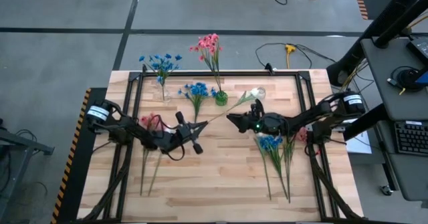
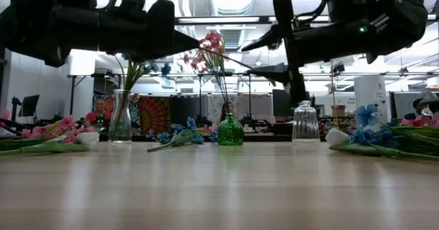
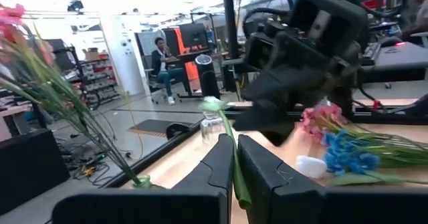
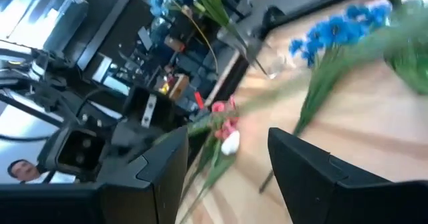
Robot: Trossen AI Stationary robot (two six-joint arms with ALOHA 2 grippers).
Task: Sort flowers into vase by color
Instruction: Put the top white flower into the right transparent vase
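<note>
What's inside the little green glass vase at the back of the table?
The green glass vase holds pink-red flowers on thin green stems, standing upright. The stem ends inside it cannot be made out, nor whether it holds water.

Stem (image 3: 235, 164) clamped in left gripper (image 3: 235, 158): lower end hidden betw. fingers, bud (image 3: 212, 103) blurred. Same stem in right wrist view only a green smear (image 4: 267, 102) across right gripper (image 4: 227, 158); touching fingers or not, can't tell. Both arms cut off by top edge in low view. Loose pink flowers (image 2: 41, 130) and blue flowers (image 2: 384, 130) cut by side edges there. Person (image 3: 164, 67) far back, too small for detail.
</note>
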